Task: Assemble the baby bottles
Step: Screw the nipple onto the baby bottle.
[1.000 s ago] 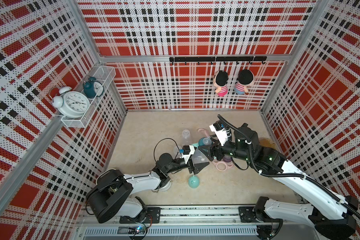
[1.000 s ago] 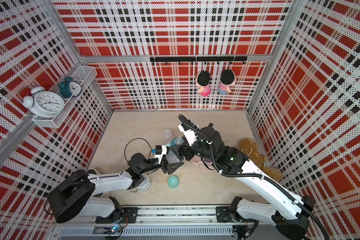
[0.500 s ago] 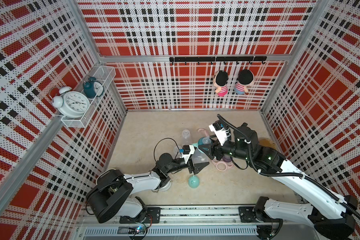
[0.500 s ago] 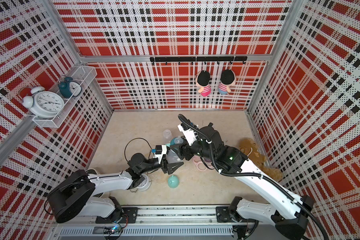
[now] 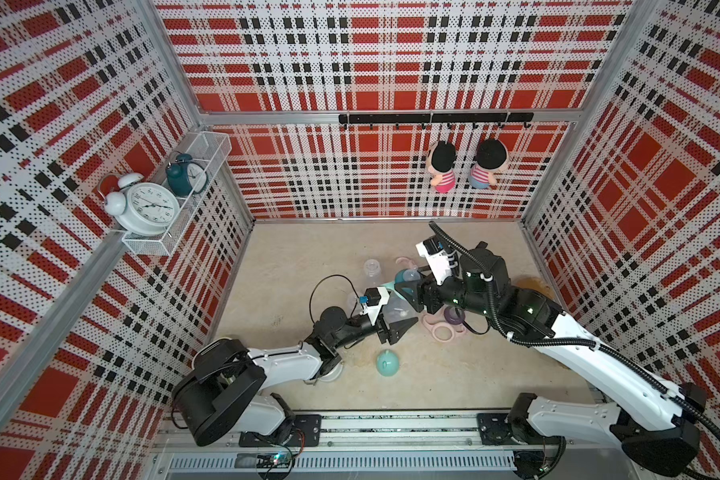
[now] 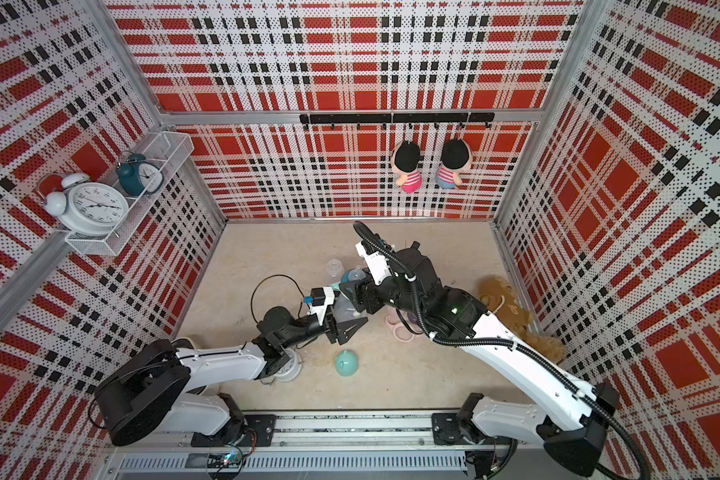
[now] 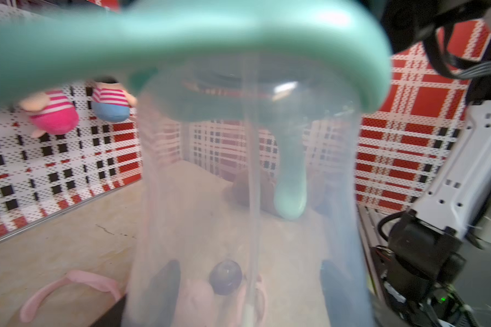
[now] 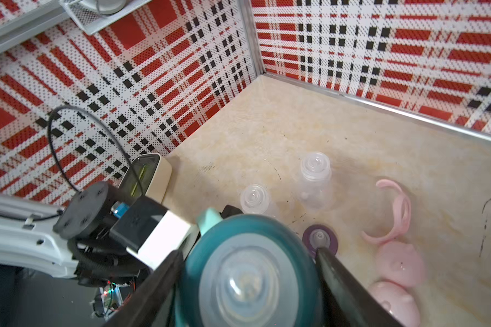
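Note:
My left gripper [image 5: 395, 323] [image 7: 250, 286] is shut on a clear baby bottle [image 5: 393, 308] [image 7: 247, 198] that carries a teal two-handled ring [image 7: 182, 36]. Over the bottle's mouth, my right gripper [image 5: 408, 287] [image 8: 248, 271] is shut on the teal nipple collar [image 5: 406, 276] [image 8: 250, 277]. A teal dome cap [image 5: 387, 363] [image 6: 346, 362] lies on the floor nearer the front. Two more clear bottles [image 8: 315, 178] [image 8: 254, 199] stand behind. A purple collar [image 8: 320, 237], a pink handled ring [image 8: 394, 212] and two pink dome caps [image 8: 400, 266] lie beside them.
A brown plush toy [image 6: 504, 299] lies by the right wall. Another pink handled ring [image 5: 443, 331] lies under my right arm. Alarm clocks [image 5: 148, 205] sit in a wire shelf on the left wall. Two dolls [image 5: 443, 166] hang on the back wall.
My right gripper's jaws have closed in on the teal collar. Both arms have hardly moved, and the left still holds the bottle.

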Robot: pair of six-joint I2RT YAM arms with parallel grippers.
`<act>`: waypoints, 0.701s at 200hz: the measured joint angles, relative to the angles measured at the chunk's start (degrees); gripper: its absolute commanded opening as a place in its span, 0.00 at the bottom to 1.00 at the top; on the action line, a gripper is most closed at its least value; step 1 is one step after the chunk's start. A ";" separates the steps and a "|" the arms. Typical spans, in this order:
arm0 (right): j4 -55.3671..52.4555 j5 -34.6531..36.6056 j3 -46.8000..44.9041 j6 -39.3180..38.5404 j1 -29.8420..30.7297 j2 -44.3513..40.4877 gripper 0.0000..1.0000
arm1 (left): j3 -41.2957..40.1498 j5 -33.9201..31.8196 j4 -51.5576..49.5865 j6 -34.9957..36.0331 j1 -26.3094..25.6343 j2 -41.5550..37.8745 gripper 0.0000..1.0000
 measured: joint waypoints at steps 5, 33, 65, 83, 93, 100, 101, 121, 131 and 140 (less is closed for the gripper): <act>-0.24 0.70 0.28 1.14 0.00 0.35 0.40 | 0.00 -1.95 -0.26 0.39 -0.72 0.00 0.00; -0.61 4.07 0.59 8.28 0.13 1.55 0.40 | 0.11 -14.67 -1.86 3.13 -5.11 0.00 0.00; 0.22 12.39 0.57 16.13 1.92 3.13 0.37 | 1.55 -30.29 -3.89 6.69 -10.43 0.74 0.00; 1.79 16.00 -0.22 19.41 2.36 3.45 0.40 | 3.21 -36.33 -4.74 8.39 -12.22 1.99 0.00; 2.47 17.29 -0.66 20.79 2.38 3.48 0.43 | 3.93 -39.04 -5.07 9.16 -13.03 2.54 0.00; 2.60 17.94 -0.70 21.33 2.38 3.56 0.46 | 4.46 -40.65 -5.35 9.99 -13.53 2.95 0.00; 2.62 17.99 -0.70 21.38 2.38 3.58 0.47 | 4.52 -40.79 -5.35 10.05 -13.57 2.99 0.00; 2.86 18.71 -0.70 22.18 2.38 3.69 0.52 | 5.20 -43.15 -5.64 11.06 -14.01 3.45 0.00; 2.91 18.64 -0.68 22.18 2.38 3.69 0.60 | 5.20 -43.36 -5.66 11.23 -13.92 3.45 0.00; 2.69 18.53 -0.48 22.14 2.38 3.74 0.69 | 5.20 -43.34 -5.66 11.30 -13.68 3.45 0.00</act>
